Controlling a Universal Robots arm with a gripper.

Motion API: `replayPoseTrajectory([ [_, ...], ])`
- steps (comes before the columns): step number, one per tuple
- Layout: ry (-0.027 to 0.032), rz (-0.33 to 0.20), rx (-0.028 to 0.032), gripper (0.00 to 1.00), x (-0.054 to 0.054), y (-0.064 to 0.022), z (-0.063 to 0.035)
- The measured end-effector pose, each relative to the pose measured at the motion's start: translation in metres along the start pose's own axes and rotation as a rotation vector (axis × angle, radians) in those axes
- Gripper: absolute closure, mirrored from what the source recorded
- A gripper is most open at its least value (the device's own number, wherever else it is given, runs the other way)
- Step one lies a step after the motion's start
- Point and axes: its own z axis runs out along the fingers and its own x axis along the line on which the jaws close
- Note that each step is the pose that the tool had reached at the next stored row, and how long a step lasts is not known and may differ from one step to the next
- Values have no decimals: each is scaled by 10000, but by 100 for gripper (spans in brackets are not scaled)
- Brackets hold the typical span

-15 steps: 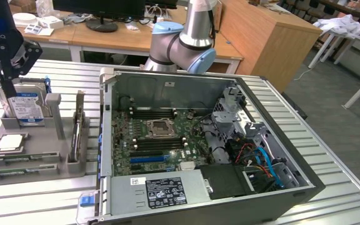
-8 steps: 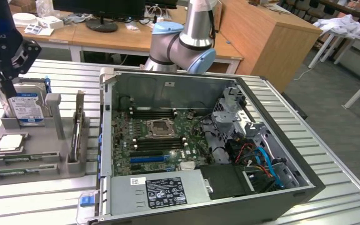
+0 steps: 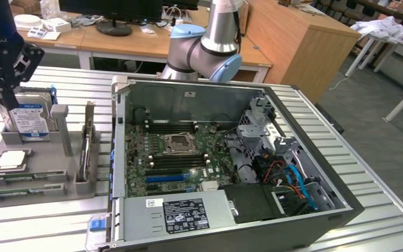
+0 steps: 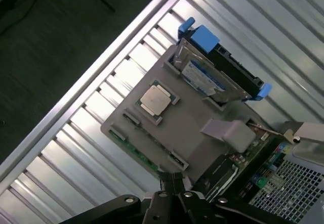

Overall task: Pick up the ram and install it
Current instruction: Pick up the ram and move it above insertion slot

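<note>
Both fingers of our end effector (image 4: 172,181) sit pressed together, empty, above the gray holder (image 4: 192,143), so we judge they must spread and square to the ram (image 4: 139,151) standing upright along the holder's edge.

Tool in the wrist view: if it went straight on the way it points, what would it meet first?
Most likely the ram standing upright along the edge of the gray tray: the shut tool points at that stick's end. Depth is unclear, so it may meet the tray beside it instead.

Tool (image 4: 172,180) vertical, nose down, jaws tight together.
</note>
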Motion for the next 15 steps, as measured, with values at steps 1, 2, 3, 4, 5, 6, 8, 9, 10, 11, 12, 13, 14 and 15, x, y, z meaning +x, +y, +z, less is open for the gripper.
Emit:
replayPoseTrajectory([
  [1,9,-185,-4,89,0,0,1],
  [2,17,-364,-8,89,0,0,3],
  [3,25,-544,-12,89,0,0,5],
  [4,34,-723,-16,89,0,0,6],
  [5,42,-903,-21,89,0,-1,7],
  [6,49,-1083,-25,89,0,-1,8],
  [8,65,-1453,-33,89,0,-1,11],
  [9,74,-1632,-37,89,0,-1,12],
  [10,82,-1812,-42,89,0,-1,14],
  [11,90,-1991,-45,89,1,-1,15],
  [12,99,-2171,-50,89,1,-1,16],
  [13,107,-2351,-54,89,1,-1,17],
  [14,116,-2547,-58,89,1,-1,19],
  [15,123,-2727,-63,89,1,-1,20],
])
